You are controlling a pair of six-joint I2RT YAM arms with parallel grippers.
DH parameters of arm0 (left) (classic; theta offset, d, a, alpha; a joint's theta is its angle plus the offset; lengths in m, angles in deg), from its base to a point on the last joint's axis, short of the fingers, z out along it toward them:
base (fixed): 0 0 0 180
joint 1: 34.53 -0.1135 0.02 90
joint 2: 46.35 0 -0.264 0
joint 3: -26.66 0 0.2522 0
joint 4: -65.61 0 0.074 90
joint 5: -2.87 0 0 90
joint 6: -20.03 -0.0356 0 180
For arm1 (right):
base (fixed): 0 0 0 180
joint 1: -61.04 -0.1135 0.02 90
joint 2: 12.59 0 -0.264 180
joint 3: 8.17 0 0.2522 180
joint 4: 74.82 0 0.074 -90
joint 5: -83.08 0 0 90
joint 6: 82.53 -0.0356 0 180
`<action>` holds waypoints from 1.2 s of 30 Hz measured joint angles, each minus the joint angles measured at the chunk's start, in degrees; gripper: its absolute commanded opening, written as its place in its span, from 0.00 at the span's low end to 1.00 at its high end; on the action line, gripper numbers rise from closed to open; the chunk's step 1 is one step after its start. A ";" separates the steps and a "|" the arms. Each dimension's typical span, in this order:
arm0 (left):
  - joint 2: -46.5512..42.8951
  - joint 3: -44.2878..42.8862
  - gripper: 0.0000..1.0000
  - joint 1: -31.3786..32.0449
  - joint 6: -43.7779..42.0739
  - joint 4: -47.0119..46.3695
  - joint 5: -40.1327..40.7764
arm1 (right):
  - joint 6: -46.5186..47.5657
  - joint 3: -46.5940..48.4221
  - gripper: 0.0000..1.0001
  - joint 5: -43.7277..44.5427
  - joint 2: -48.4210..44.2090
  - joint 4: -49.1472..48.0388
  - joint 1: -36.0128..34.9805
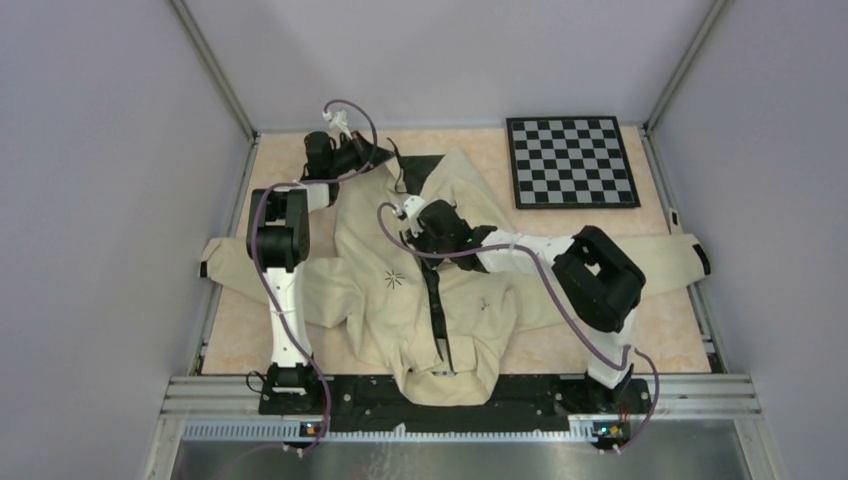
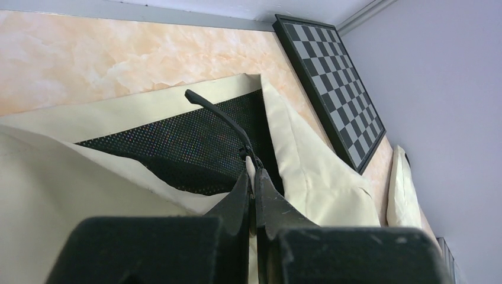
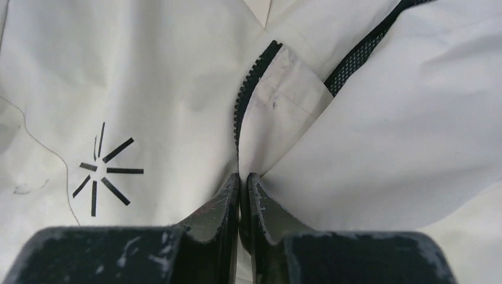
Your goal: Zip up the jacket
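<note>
Pale stone-look table (image 1: 660, 345) lay under everything. Left jaws were pinched shut on the cream hem (image 2: 296, 165) at the far end. Right jaws were shut tight where the zipper (image 3: 248, 89) split, just beside the star logo (image 3: 103, 168). The pull was hidden, so I could not tell if they held it. The jacket (image 1: 370, 250) lay spread flat, sleeves out. It looked soft, light and floppy. Holding the small pull and keeping the hem tight seemed best.
</note>
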 measured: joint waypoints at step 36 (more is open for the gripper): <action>0.02 -0.59 0.00 0.00 -0.04 -0.02 -0.92 | -6.14 16.20 0.48 -12.98 11.28 -0.28 8.26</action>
